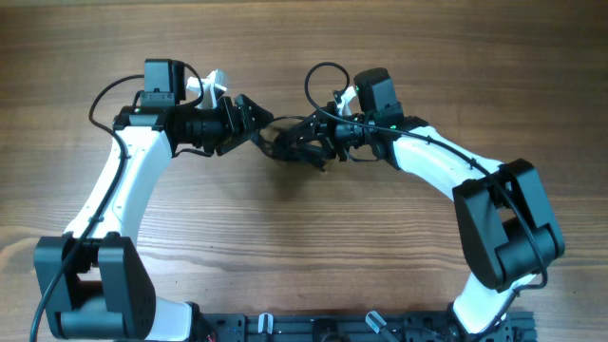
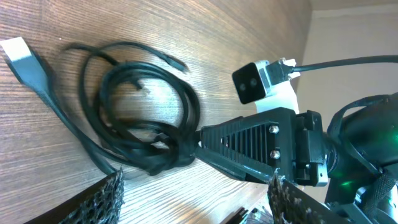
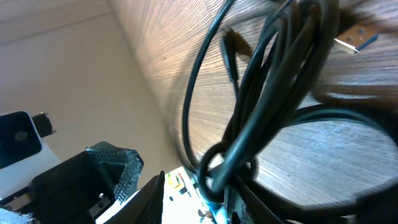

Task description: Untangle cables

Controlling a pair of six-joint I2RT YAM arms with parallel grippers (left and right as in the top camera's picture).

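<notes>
The cables hang as a bundle of thin black loops above the wooden table, between my two grippers. In the left wrist view the cables form loose coils with a flat white-tipped plug at the far left. My left gripper is open just short of them, nothing between its mesh-padded fingers. My right gripper has its tips in the bundle. In the right wrist view the cables run between that gripper's parted jaws, with a gap beside them. A metal USB plug shows at the top right.
Both arms reach in from the table's sides and meet at the back middle. A thicker black wire loops above the right wrist. The arms' base rail runs along the front edge. Bare wood lies in front of the bundle.
</notes>
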